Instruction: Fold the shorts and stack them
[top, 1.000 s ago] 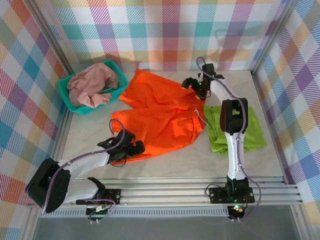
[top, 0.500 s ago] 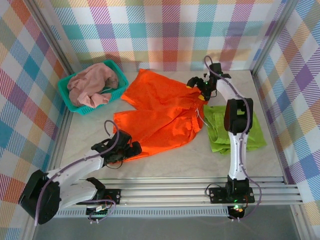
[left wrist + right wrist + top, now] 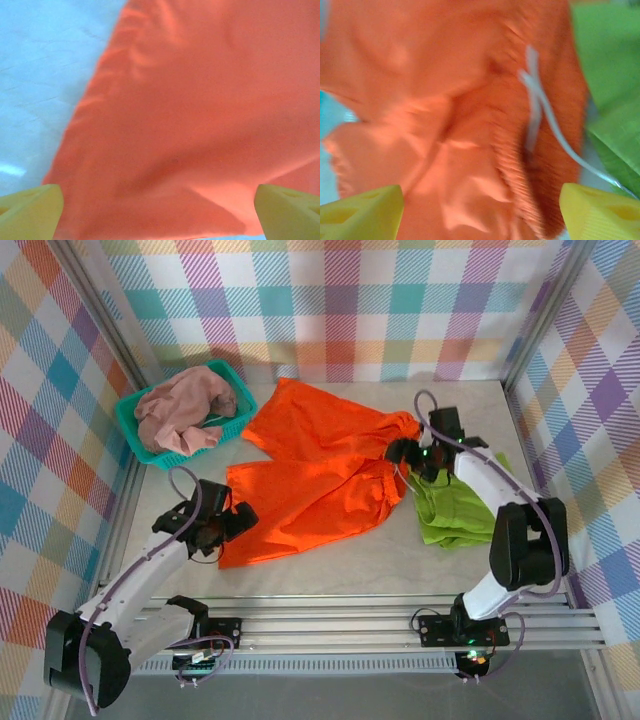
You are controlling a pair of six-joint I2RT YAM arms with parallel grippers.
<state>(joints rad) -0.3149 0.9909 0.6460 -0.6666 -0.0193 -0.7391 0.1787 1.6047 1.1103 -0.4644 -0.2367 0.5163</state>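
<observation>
The orange shorts (image 3: 320, 465) lie spread flat mid-table, with their gathered waist and white drawstring (image 3: 536, 107) at the right. My left gripper (image 3: 233, 523) hovers open at the lower-left hem, and orange cloth (image 3: 200, 125) lies under its spread fingertips (image 3: 30, 210). My right gripper (image 3: 399, 453) is open over the waistband (image 3: 520, 165), beside the lime green shorts (image 3: 462, 502), which lie folded at the right. The pink shorts (image 3: 183, 408) sit bunched in the basket.
A teal mesh basket (image 3: 128, 426) stands at the back left corner. Plaid walls enclose the table on three sides. Bare tabletop (image 3: 330, 565) runs along the front, between the cloth and the arm bases.
My left gripper has drawn back leftwards to the hem's corner. My right gripper has come from the back edge of the orange shorts forward to the waistband, and its fingers have narrowed slightly.
</observation>
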